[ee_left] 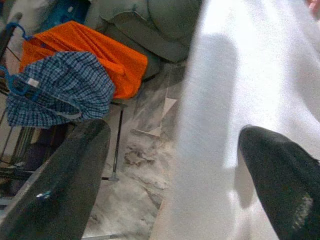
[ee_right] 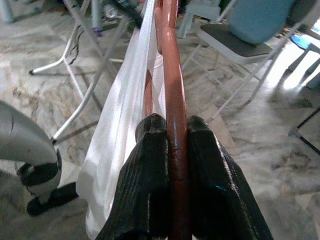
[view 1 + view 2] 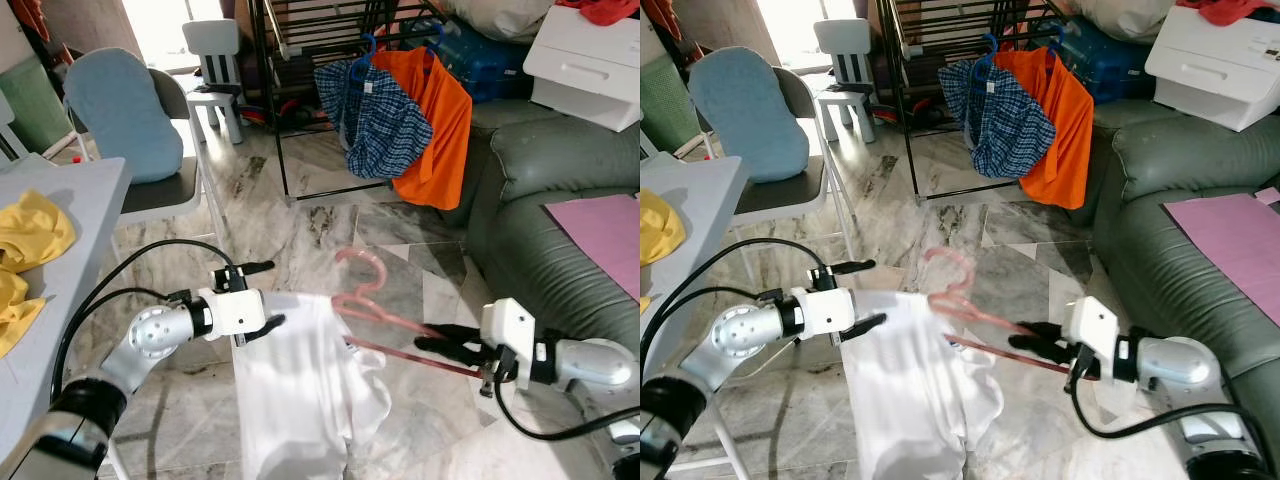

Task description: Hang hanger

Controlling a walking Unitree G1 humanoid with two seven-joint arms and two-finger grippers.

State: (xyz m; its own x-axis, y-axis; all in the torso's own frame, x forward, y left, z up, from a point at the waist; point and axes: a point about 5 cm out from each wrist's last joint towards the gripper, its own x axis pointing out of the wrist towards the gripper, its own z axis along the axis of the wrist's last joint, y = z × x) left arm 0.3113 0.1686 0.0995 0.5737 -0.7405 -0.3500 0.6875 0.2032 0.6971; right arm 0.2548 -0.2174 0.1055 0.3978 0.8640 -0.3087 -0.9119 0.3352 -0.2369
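Observation:
A pink plastic hanger (image 3: 372,305) carries a white garment (image 3: 300,395) that droops toward the marble floor. My right gripper (image 3: 448,345) is shut on the hanger's upper arm; the right wrist view shows both black fingers (image 2: 150,175) clamped on the pink bar (image 2: 175,115). My left gripper (image 3: 262,297) is open at the garment's upper left edge, with white cloth (image 1: 235,100) lying between its spread fingers (image 1: 75,175). Ahead stands a black drying rack (image 3: 300,60) holding a blue plaid garment (image 3: 375,115) and an orange shirt (image 3: 440,125) on blue hangers.
A green sofa (image 3: 560,200) with a purple mat (image 3: 605,235) lies on the right. A grey table (image 3: 50,260) with yellow cloth (image 3: 30,235) is at the left, a chair with a blue cushion (image 3: 125,110) behind it. A small white chair (image 3: 215,70) stands farther back.

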